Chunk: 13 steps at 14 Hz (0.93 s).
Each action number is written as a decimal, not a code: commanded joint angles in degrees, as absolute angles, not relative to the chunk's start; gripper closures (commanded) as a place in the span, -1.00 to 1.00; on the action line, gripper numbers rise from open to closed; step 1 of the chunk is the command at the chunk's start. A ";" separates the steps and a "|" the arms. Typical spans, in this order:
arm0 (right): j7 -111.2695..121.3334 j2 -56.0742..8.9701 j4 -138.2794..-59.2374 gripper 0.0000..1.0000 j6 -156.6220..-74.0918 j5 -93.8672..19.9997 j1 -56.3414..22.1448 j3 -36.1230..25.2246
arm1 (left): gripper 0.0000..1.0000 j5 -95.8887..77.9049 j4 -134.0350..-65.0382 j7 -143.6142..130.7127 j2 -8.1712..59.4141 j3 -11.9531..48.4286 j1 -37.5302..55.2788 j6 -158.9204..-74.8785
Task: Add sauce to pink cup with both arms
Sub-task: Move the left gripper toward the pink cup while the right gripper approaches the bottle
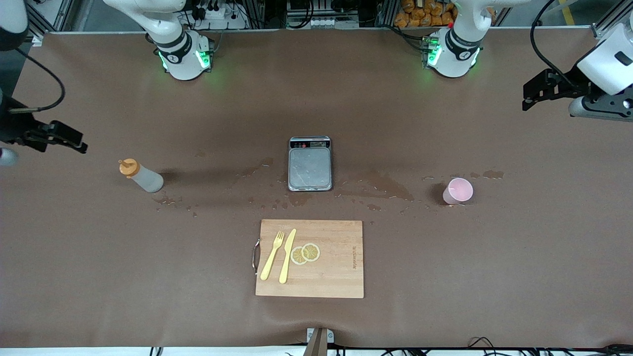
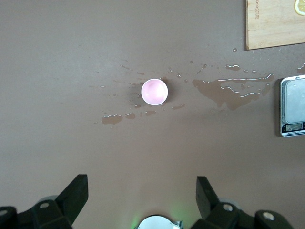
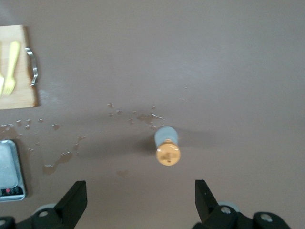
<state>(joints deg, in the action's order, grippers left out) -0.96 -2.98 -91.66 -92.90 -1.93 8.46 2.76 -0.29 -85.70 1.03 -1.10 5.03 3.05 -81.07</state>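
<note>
Table, wet with spills; nothing grasped, all steps remaining.

Cutting board, lower centre: fork, knife, lemon slices.

Scale, centre.

Left gripper, jaws apart, over pink cup, centre-right.

Right gripper, jaws apart, over sauce bottle, centre-left, upright.

No obstruction apparent.

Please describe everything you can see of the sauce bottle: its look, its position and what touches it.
The sauce bottle is a small squeeze bottle with a translucent greyish-white body, seemingly soft plastic, and an orange nozzle cap. It stands upright on the brown table cover, toward the right arm's end, cap closed on top. Small wet splashes lie on the cover close to its base. Nothing else touches it: the right gripper hangs open above it, holding nothing.
</note>
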 commanded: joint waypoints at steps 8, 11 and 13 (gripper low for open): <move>-0.71 -9.40 -91.84 -1.00 -95.54 -3.68 20.55 3.08 | -1.00 0.26 -89.55 1.32 -0.44 5.45 3.08 -81.82; -0.88 -10.19 -92.02 -1.00 -94.92 -7.54 24.16 2.99 | -1.00 0.26 -92.98 1.32 1.31 5.45 2.99 -85.50; -1.23 -12.03 -91.93 -1.00 -92.65 -11.31 27.23 2.99 | -1.00 0.26 -96.22 1.32 1.76 5.45 2.64 -89.54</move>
